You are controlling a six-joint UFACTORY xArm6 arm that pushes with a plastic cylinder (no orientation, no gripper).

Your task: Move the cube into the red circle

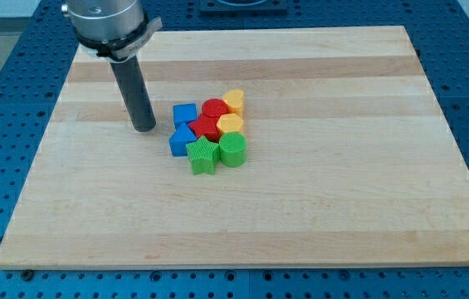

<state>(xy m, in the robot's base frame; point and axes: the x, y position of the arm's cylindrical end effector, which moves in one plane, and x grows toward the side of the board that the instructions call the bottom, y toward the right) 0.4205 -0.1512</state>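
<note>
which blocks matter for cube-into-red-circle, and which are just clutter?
Job:
- blue cube
- red circle
- my tip, left of the cluster, close to the blue cube, not touching

Clutter:
- blue triangle
- red star
- yellow heart
- yellow block
- green star
- green round block
- wooden board

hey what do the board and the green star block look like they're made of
The board looks like pale wood, with lengthwise plank strips and grain, matte finish. The green star block looks like plastic, probably 3D-printed: flat saturated colour, faint ribbing on its sides, though that detail is small here.
</note>
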